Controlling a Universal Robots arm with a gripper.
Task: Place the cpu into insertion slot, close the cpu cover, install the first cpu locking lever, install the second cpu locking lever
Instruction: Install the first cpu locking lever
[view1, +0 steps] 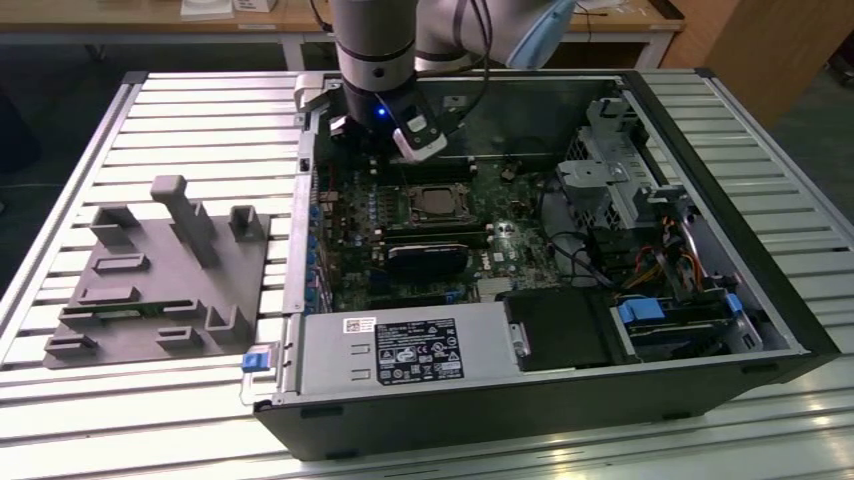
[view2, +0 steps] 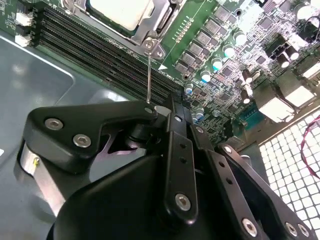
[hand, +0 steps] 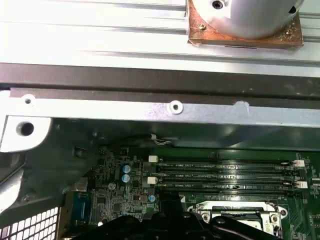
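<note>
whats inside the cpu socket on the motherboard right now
A silvery cpu lies in the insertion slot, with the grey cover framing its edges. The floor of the slot is hidden under the cpu, so it cannot be seen.

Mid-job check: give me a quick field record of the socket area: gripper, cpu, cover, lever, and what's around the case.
gripper: low over the motherboard, beside the memory slots
cpu: seated in the insertion slot, silvery top showing
cpu cover: looks flat, framing the cpu
locking lever: thin rod from the socket corner to the gripper's tip; latched or not, cannot tell
case: open, on the slatted table
grey fixture: on the table, at the exterior view's left of the case
</note>
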